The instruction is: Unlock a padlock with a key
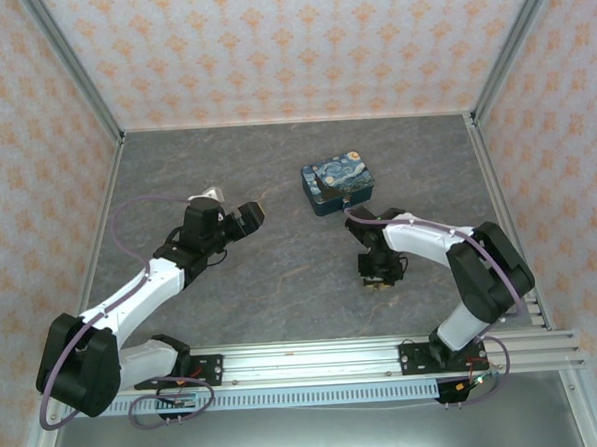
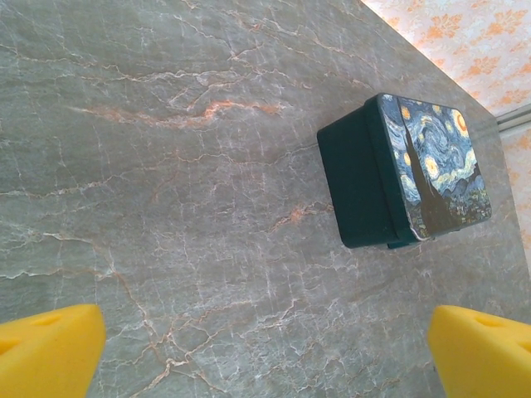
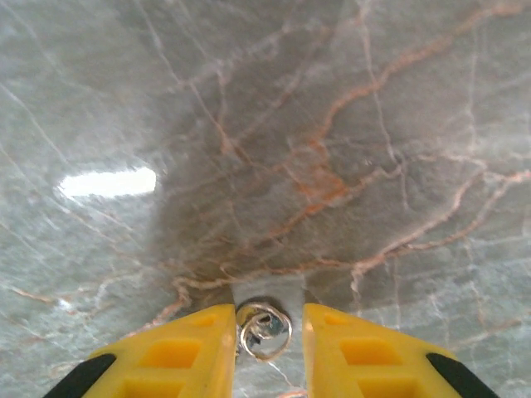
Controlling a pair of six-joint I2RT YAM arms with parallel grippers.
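Everything turns on the key ring [image 3: 264, 330]. In the right wrist view it lies on the table [image 1: 282, 284] between the right gripper's [image 1: 377, 276] fingers [image 3: 187, 348], at 6 o'clock in that picture. It sits against the 9 o'clock finger, with a sliver of grey showing before the 3 o'clock one. The jaws are drawn in narrow around it, but they do not pinch it yet. The ring is round and the key's blade is not visible, so its long axis cannot be read. My judgement is that the grip has to be settled before any lift. From above, the right gripper points straight down at the table, and the tin [image 1: 338, 185] stands at 11 o'clock from it, near but apart. A padlock is too small to make out, though it may hang on the tin's near face. The left gripper [image 1: 255, 215] hovers wide open with nothing between its fingers [image 2: 50, 348]. It is at 10 o'clock from the right one and well apart, with the tin at about 2 o'clock from it. The right arm is by far the nearer to the ring, and the left looks better placed to steady the lock.
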